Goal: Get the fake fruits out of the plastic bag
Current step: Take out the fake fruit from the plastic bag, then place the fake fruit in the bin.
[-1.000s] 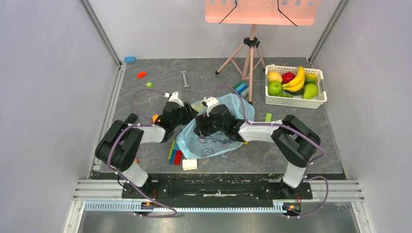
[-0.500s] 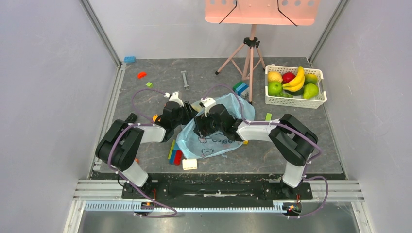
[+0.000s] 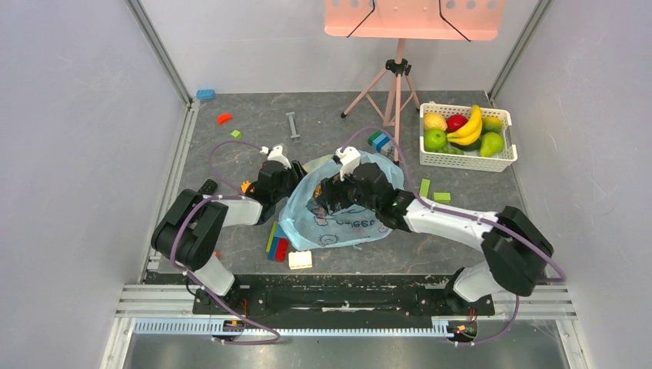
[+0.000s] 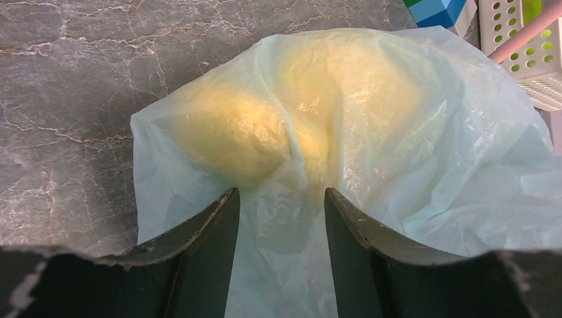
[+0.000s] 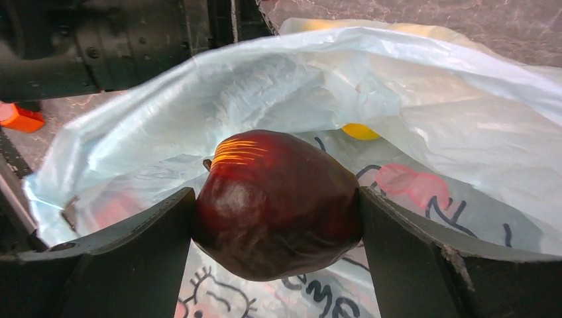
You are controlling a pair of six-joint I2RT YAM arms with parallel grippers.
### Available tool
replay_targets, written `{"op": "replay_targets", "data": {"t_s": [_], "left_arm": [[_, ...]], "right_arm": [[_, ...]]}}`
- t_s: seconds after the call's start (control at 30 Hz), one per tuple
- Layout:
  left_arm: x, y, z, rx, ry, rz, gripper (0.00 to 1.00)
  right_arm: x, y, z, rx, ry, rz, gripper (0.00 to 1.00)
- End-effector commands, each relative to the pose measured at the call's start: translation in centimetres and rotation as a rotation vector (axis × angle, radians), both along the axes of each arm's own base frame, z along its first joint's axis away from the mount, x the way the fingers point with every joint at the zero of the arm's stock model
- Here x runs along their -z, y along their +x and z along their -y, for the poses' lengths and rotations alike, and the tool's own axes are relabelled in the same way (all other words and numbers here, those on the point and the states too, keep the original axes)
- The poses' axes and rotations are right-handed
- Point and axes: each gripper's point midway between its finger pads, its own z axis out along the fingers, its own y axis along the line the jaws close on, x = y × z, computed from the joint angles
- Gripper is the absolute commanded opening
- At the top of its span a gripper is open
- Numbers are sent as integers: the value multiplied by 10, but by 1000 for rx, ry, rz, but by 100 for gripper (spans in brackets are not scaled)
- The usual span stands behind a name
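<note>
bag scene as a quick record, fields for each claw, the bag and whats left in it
bag: crumpled, between the claws
right claw: shut on maroon fruit
left claw: bag film between its fingers, grip unclear
inside bag: yellow fruit shows through film
basket: far right, holds other fruit

Plastic bag (image 3: 338,227) lies on table (image 3: 254,138), basket (image 3: 465,161) far behind-right.

Pale grey walls (image 3: 77,154) close in a dark grey, white-veined stone-look bench (image 3: 323,115). At the back stands a pink tripod (image 3: 397,77) carrying a pink perforated panel (image 3: 415,19); light is even.
</note>
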Motion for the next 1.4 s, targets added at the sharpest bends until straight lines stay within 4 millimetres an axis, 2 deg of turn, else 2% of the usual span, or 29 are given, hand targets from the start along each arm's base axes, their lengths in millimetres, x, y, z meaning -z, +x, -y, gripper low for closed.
{"op": "replay_targets", "data": {"t_s": [0.0, 0.23, 0.43, 0.57, 0.77, 0.87, 0.97, 1.03, 1.2, 1.3, 1.37], "left_arm": [[-11, 9, 6, -10, -39, 15, 57], [-11, 9, 5, -11, -36, 16, 58], [-11, 9, 6, -10, -40, 15, 58], [-10, 8, 6, -10, -42, 10, 58], [-11, 8, 7, -8, -50, 8, 57], [-10, 8, 8, -5, -53, 7, 58], [-11, 8, 9, -4, -56, 8, 58], [-11, 8, 8, -6, -55, 8, 58], [-11, 7, 11, 2, -70, 3, 58], [-13, 7, 10, -1, -70, 10, 58], [-14, 7, 9, -3, -68, 13, 58]], "right_arm": [[-26, -12, 13, -6, 26, 39, 82], [-84, -22, 33, 38, 104, 96, 81], [-134, -12, 60, 134, 101, 142, 82], [-155, 8, 92, 235, 84, 172, 82], [-181, 43, 154, 441, 24, 231, 82], [-179, 65, 192, 558, -25, 224, 82], [-167, 88, 232, 666, -56, 194, 82], [-154, 102, 255, 716, -63, 164, 82], [-108, 135, 328, 866, -47, 48, 81], [-84, 145, 381, 1004, -26, 0, 80], [-75, 147, 407, 1072, 1, -19, 80]]}}
